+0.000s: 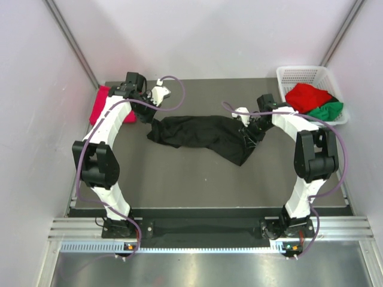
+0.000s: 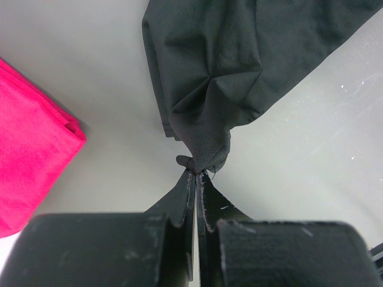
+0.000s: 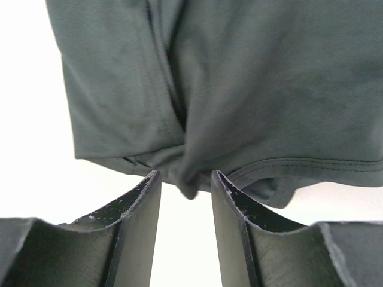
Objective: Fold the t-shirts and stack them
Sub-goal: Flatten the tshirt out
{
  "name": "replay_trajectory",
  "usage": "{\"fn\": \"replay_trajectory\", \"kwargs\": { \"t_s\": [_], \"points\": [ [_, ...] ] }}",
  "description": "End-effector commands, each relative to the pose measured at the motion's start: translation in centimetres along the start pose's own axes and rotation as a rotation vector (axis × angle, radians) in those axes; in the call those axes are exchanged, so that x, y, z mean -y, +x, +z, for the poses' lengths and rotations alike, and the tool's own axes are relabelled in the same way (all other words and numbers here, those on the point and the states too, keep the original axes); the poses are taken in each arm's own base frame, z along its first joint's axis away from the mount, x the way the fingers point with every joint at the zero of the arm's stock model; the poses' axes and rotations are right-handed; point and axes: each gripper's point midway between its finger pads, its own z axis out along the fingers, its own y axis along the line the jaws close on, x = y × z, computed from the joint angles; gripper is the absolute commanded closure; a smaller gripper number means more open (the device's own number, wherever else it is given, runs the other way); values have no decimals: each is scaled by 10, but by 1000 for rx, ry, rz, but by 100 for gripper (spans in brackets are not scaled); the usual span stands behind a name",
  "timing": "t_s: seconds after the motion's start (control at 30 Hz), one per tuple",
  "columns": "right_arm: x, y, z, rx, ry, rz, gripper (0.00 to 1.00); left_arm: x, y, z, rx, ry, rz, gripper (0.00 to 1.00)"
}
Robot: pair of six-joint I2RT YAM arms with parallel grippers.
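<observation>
Dark grey table top (image 1: 191,179), pale walls on three sides. Folded crimson-pink t-shirt (image 1: 100,106) lies flat just left of the left gripper (image 2: 196,176), apart from it, not touched. Left gripper fingers (image 2: 187,203) are pressed together, pinching a small corner of the black t-shirt (image 1: 203,134) right at the tips. From that pinch the cloth fans out ahead of the gripper and off to its right. The black t-shirt is stretched and rumpled between the two grippers, and one flap sags onto the table on the near side, closer to the right gripper. Right gripper (image 3: 185,179) has its fingers (image 3: 140,209) part-way apart, closing on but not yet gripping a fold of the black t-shirt's hemmed edge. The folds gather in toward the tips, and a small nub of cloth hangs down between the fingers. White mesh basket (image 1: 299,73) sits to the right of and beyond the right gripper, apart from it. It holds a crumpled red t-shirt (image 1: 306,95) on top with a green t-shirt (image 1: 328,111) showing at its right edge.
</observation>
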Motion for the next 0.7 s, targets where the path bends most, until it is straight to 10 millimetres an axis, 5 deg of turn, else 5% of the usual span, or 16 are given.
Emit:
{"fn": "replay_trajectory", "kwargs": {
  "t_s": [0.0, 0.37, 0.53, 0.57, 0.67],
  "points": [
    [-3, -9, -6, 39, -45, -13, 61, -3, -11, -1, 34, -16, 13, 100],
    [1, 2, 4, 24, -6, 21, 64, -1, -13, 0, 35, -18, 11, 100],
    [4, 9, 15, -5, -15, 49, 79, -1, -14, 2, 30, -24, 18, 100],
    [5, 9, 14, -7, -5, 48, 90, -1, -14, 3, 29, -23, 16, 100],
    [15, -6, -4, 33, 71, 28, 100, -5, -16, 1, 30, -37, 16, 100]
  ]
}}
